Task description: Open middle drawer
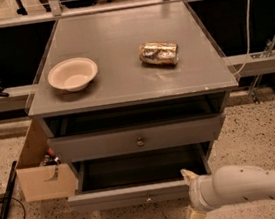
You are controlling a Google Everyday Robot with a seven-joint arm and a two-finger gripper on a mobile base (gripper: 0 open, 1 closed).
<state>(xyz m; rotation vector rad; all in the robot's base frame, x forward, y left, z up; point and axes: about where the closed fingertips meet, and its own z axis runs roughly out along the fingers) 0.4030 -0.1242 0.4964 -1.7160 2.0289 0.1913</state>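
The middle drawer is the low grey front with a small round knob. It stands pulled well out under the cabinet, showing a dark grey inside. Above it is a taller drawer front with a bigger knob. My gripper, on a white arm coming in from the lower right, is at the right end of the pulled-out front. One beige finger points up by the drawer's rim and the other points down below it. The gripper is open, with nothing between its fingers.
On the cabinet top sit a white bowl and a shiny snack bag. A cardboard box stands against the cabinet's left side, with a black pole on the speckled floor beside it.
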